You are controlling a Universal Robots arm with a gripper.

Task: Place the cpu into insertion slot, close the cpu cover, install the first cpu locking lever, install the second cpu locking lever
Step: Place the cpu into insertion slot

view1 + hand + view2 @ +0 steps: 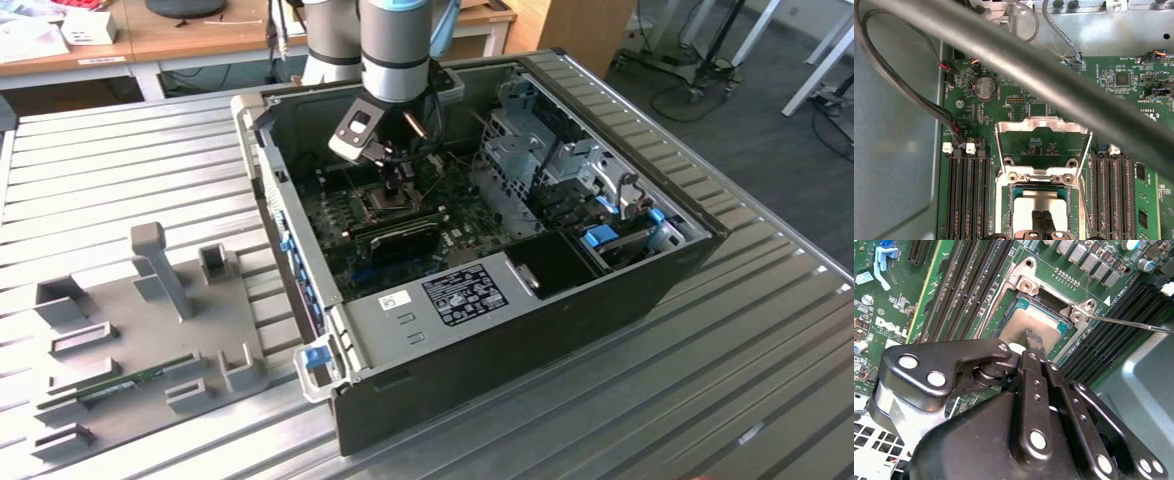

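Note:
The cpu (1021, 326) lies flat in the insertion slot (1026, 286), its dull grey top facing up; in the first wrist view the cpu (1021, 207) sits just below the hinge. The cpu cover (1041, 123) stands swung open, and green board shows through its window. My gripper (1033, 337) is shut, fingers (1036, 222) pressed together with nothing between them, tips over the chip's middle. Whether they touch it is unclear. One thin locking lever (1134, 325) sticks out sideways from the socket corner. In the exterior view, the gripper (396, 195) reaches down into the computer case.
Long black memory slots (966, 195) flank the socket on both sides (1114, 190). A thick grey cable (1054, 75) crosses in front of the first wrist camera. The open case (534, 260) walls in the board. A grey fixture tray (147, 320) lies at the exterior view's left.

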